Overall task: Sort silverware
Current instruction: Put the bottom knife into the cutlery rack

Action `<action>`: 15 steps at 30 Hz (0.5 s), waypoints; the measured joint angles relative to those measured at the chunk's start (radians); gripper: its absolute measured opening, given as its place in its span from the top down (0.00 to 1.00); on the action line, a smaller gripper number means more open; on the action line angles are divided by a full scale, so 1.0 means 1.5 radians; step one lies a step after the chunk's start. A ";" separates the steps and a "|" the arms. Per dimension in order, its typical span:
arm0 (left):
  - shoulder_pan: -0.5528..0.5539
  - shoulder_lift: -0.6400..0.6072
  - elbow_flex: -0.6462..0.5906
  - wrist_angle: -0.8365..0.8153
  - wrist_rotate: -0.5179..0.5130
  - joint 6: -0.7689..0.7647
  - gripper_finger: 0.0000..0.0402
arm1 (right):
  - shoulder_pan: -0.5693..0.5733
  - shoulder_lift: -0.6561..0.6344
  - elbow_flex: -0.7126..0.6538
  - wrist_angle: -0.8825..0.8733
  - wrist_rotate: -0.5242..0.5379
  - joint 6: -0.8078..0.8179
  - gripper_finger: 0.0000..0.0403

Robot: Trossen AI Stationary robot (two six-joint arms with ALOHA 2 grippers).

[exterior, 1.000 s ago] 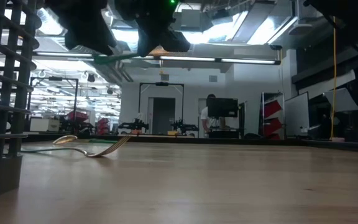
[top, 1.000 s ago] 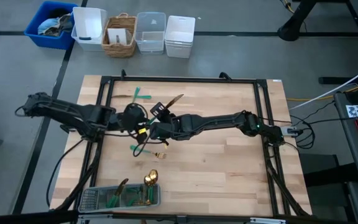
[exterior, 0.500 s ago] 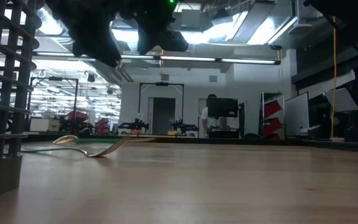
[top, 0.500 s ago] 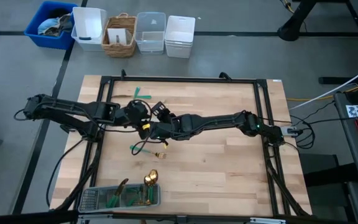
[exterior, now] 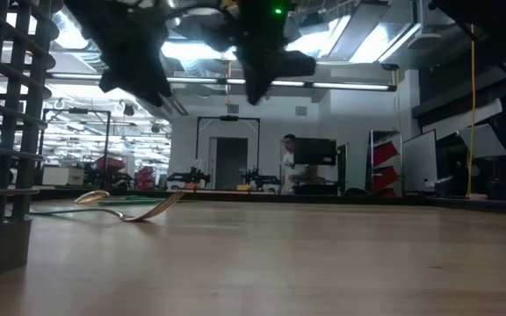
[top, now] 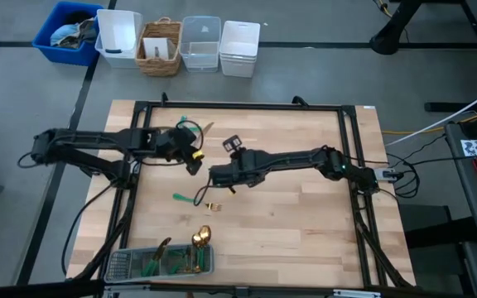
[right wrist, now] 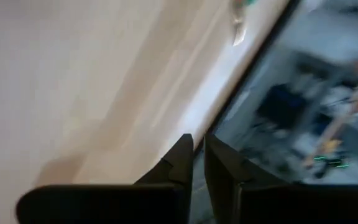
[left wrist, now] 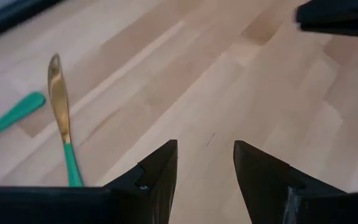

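Gold-headed, teal-handled silverware [top: 190,199] lies scattered on the wooden table [top: 305,223]: a fork near its middle, a spoon and knife [left wrist: 61,118] toward the far edge, more in the grey mesh tray [top: 160,262] at the near edge. Above the table, the left gripper [top: 195,157] is spread and empty; the right gripper [top: 214,175] is nearly closed, holding nothing.

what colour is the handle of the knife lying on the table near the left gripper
Teal green, with a shiny gold blade. The knife shows best in the left wrist view.

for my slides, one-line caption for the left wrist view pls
Open left gripper hovers empty over the wooden table, a gold-bladed, teal-handled knife lying beside it.
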State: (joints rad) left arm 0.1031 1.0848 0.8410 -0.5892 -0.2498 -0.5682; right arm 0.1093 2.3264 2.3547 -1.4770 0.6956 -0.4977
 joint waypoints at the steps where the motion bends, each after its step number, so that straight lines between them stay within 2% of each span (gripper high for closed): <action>1: 0.016 0.002 0.000 -0.001 0.018 0.000 0.63 | -0.006 0.000 0.000 -0.025 -0.015 0.023 0.90; 3: 0.051 0.008 0.000 -0.001 0.055 0.001 0.63 | -0.023 0.000 0.000 -0.067 -0.044 0.073 0.90; 5: 0.087 0.020 0.000 0.002 0.094 0.016 0.63 | -0.042 0.000 -0.003 -0.058 -0.068 0.105 0.90; 10: 0.172 0.083 0.000 0.002 0.174 0.059 0.63 | -0.086 -0.005 -0.005 -0.063 -0.133 0.118 0.90; 15: 0.241 0.151 0.000 0.000 0.209 0.112 0.63 | -0.129 -0.005 -0.005 -0.063 -0.204 0.139 0.90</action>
State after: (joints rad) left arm 0.4653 1.3110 0.8410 -0.5888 0.0632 -0.4006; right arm -0.0836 2.3192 2.3470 -1.5711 0.3890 -0.2887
